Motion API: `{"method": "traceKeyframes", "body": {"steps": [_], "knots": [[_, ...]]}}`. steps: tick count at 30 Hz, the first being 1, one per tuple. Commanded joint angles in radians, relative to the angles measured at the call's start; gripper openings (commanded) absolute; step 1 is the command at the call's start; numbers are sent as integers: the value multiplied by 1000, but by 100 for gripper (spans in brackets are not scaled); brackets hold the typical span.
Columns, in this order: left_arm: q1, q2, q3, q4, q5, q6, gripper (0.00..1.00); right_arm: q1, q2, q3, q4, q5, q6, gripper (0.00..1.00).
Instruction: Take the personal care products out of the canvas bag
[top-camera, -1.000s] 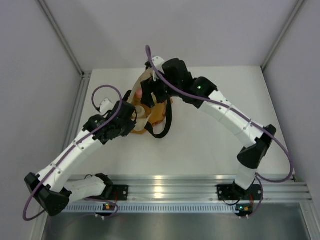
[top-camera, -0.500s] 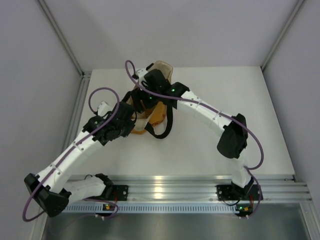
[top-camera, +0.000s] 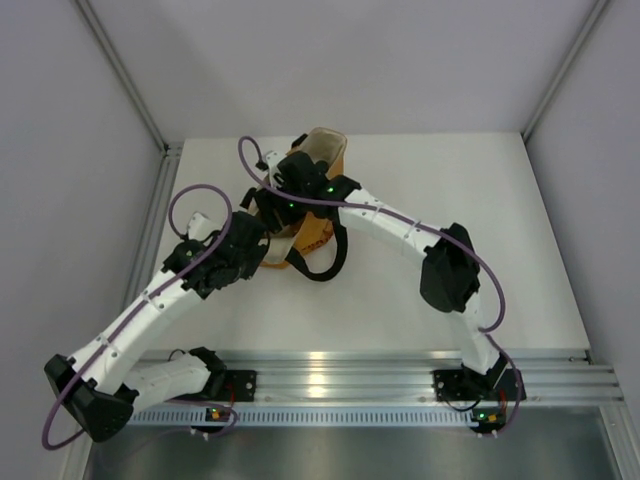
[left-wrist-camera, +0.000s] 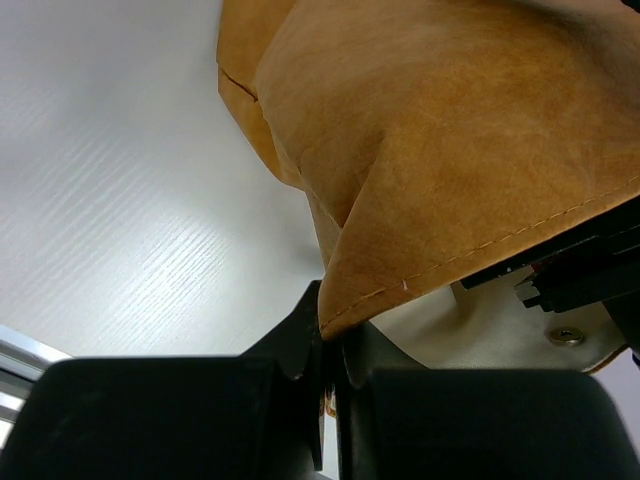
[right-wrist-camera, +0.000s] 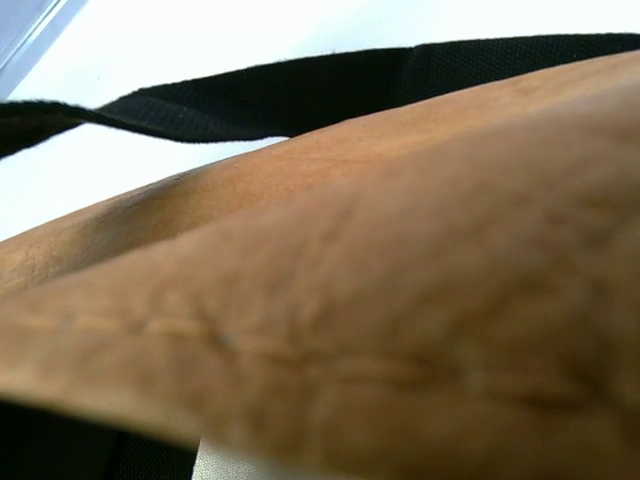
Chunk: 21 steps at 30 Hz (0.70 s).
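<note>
The canvas bag (top-camera: 318, 222) lies at the table's back middle, its mustard part toward me, its beige end (top-camera: 326, 142) at the far side and its black straps (top-camera: 327, 262) trailing forward. My left gripper (top-camera: 263, 243) is shut on the bag's hemmed edge (left-wrist-camera: 345, 305), which sits pinched between the fingers (left-wrist-camera: 300, 340). My right gripper (top-camera: 277, 203) is down at the bag's opening, its fingers hidden by the wrist and the canvas. In the right wrist view canvas (right-wrist-camera: 400, 280) and a strap (right-wrist-camera: 300, 85) fill the picture. No personal care product shows.
The white table (top-camera: 450, 200) has metal frame posts at its back corners and an aluminium rail (top-camera: 330, 375) at the near edge. Grey walls stand on both sides. Purple cables loop over both arms near the bag.
My right arm has swung left and dropped its wrist onto the bag's opening. The bag's beige far end has come into fuller view. My left gripper has kept its pinch on the edge.
</note>
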Motion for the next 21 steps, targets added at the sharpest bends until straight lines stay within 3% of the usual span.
{"method": "traceKeyframes", "body": {"steps": [1, 16, 21], "knots": [[5, 11, -10, -17, -50, -5, 0, 24, 44, 4, 55, 25, -31, 68], [5, -12, 17, 3, -61, 38, 0, 41, 133, -7, 49, 83, -97, 69], [5, -7, 45, 3, -63, 76, 0, 63, 125, -10, 36, 126, -134, 80]]}}
